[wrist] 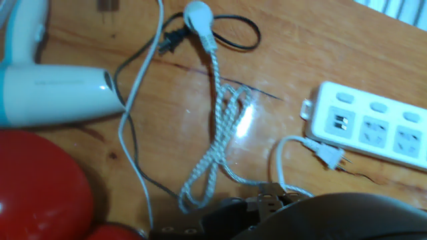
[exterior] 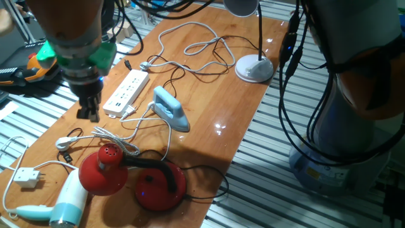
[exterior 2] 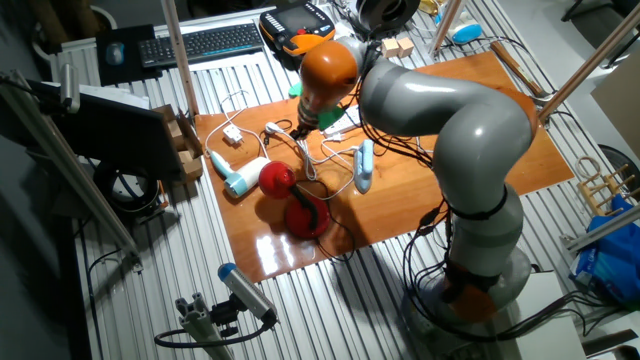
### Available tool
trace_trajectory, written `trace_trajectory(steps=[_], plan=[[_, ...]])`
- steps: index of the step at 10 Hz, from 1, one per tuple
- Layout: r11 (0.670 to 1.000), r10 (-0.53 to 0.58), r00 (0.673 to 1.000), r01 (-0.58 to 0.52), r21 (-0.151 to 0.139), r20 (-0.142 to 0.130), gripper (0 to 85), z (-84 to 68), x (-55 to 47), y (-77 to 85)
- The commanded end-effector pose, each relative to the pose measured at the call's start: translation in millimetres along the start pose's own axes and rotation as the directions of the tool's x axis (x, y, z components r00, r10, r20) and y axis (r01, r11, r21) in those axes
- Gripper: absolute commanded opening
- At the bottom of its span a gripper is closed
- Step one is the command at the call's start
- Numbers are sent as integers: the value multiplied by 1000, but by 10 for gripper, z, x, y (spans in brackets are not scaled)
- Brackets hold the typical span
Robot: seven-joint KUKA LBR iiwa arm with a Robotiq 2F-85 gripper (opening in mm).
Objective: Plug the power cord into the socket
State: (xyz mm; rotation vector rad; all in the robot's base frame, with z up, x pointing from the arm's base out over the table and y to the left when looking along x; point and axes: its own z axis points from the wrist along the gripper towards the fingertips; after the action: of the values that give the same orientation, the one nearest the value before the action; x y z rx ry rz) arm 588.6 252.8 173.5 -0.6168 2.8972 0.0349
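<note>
Gripper (exterior: 88,114) is hovering over the desk (exterior: 209,101), with the power cord (wrist: 215,120) not yet picked up.

The braided cord is lying in loose loops on the wood, its small white plug (wrist: 197,15) resting near the hair dryer (wrist: 47,83), well apart from the socket (wrist: 373,127), whose outlets are facing up at the right of the hand view. The jaws are closed, and nothing is showing between them. Judging from this, the grasp is best taken on the plug body itself, prongs left free, so the loops are not dragging across the thin white lead (wrist: 293,150) lying just beside the strip.
</note>
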Motion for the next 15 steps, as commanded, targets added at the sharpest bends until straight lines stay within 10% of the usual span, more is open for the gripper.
trace_trajectory(steps=[1,5,11,15], plan=[[1000,-6,1000,6,1,1,0,5,-4,-6],[1000,0,1000,0,-2,5,0,6,-5,-10],[1000,-6,994,4,-12,-110,0,6,-5,-10],[999,38,995,-40,-23,-91,0,6,-5,-10]])
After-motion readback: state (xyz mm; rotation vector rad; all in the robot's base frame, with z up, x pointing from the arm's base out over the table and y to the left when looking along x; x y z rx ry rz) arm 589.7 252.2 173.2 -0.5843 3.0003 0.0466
